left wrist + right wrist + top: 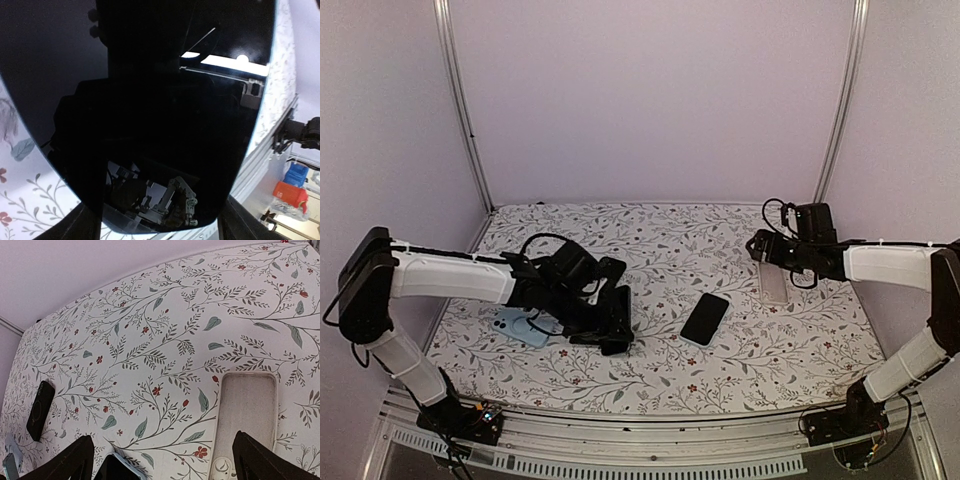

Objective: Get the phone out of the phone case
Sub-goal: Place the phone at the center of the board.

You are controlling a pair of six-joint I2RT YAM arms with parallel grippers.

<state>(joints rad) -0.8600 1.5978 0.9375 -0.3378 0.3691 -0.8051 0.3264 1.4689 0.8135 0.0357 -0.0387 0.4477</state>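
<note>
The translucent, round-cornered plastic phone case (249, 405) is lying empty on the floral-printed tablecloth (660, 240), just below the right gripper (775, 265), whose jaws are standing released. The glossy black slab phone (705, 318) is lying flat mid-table, apart from the case. The left gripper (160, 227) is straddling a pale-blue-rimmed, glass-fronted device (150, 100); the jaws are grasping it. Plain lilac walls (650, 100) are enclosing the surface.

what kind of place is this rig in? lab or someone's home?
Probably a lab robot cell, not a home: plain walls framed by aluminium posts, a floral cloth as work surface, and a blue storage bin off to the side in the left wrist view.
</note>
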